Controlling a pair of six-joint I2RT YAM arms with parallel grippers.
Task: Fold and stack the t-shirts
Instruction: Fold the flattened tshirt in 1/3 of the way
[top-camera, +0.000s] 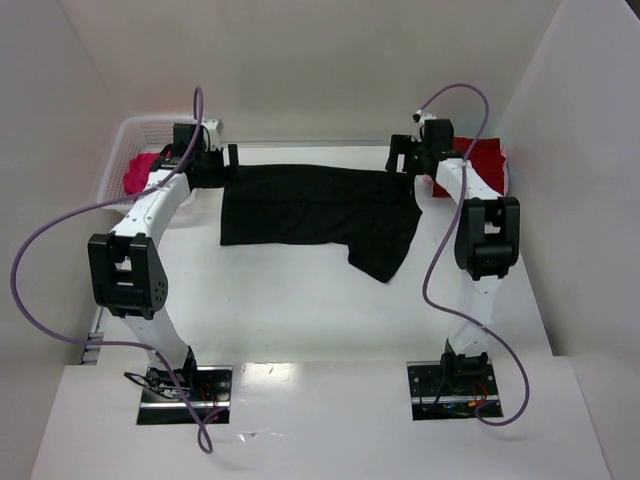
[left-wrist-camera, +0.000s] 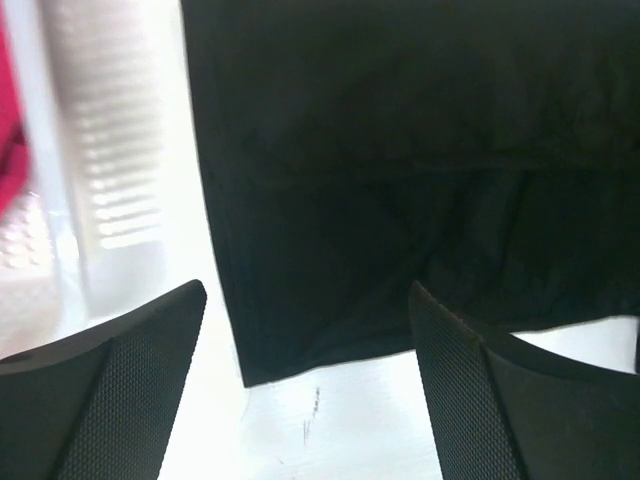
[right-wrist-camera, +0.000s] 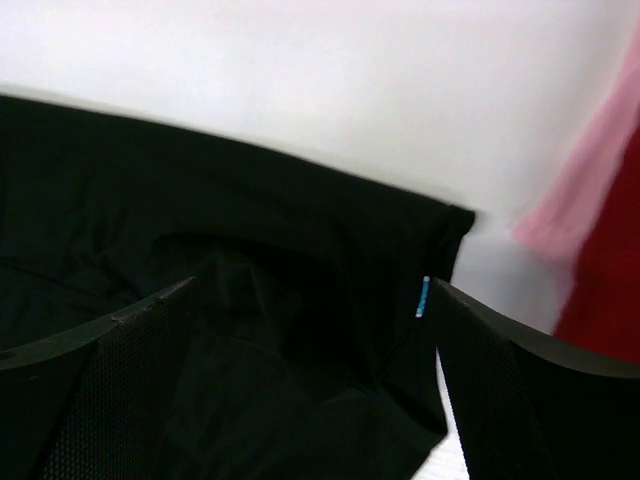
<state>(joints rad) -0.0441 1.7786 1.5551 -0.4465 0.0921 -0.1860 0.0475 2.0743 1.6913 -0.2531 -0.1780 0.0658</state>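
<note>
A black, soft cotton-like short-sleeved t-shirt (top-camera: 310, 215) lies spread across the far half of the smooth white bench (top-camera: 300, 320). It is a broad, mostly flat rectangle with a few shallow creases, and one lobe droops toward the near edge right of centre. At the far left corner stands a white plastic mesh basket (top-camera: 128, 135) with a bright magenta-pink t-shirt (top-camera: 141, 172) bunched inside. At the far right corner a dark red t-shirt (top-camera: 486, 160) lies neatly folded. The left gripper (top-camera: 216, 166) hangs at the black shirt's left end and the right gripper (top-camera: 404, 158) at its right end. Both have their jaws spread wide and nothing between them. The fingertips do not touch the cloth. The left wrist view shows what the overhead view does not: the finely dimpled black pads (left-wrist-camera: 110, 390), the shirt's stitched side hem and square near corner on the glossy bench, and the basket's ribbed wall just beside it, apart from the cloth. The right wrist view shows a smooth folded edge of black cloth, deeper folds beneath the open fingers (right-wrist-camera: 500, 400), a small blue tag (right-wrist-camera: 423, 297) at the seam, and the red cloth near the right, its edge blurred to pale pink.
</note>
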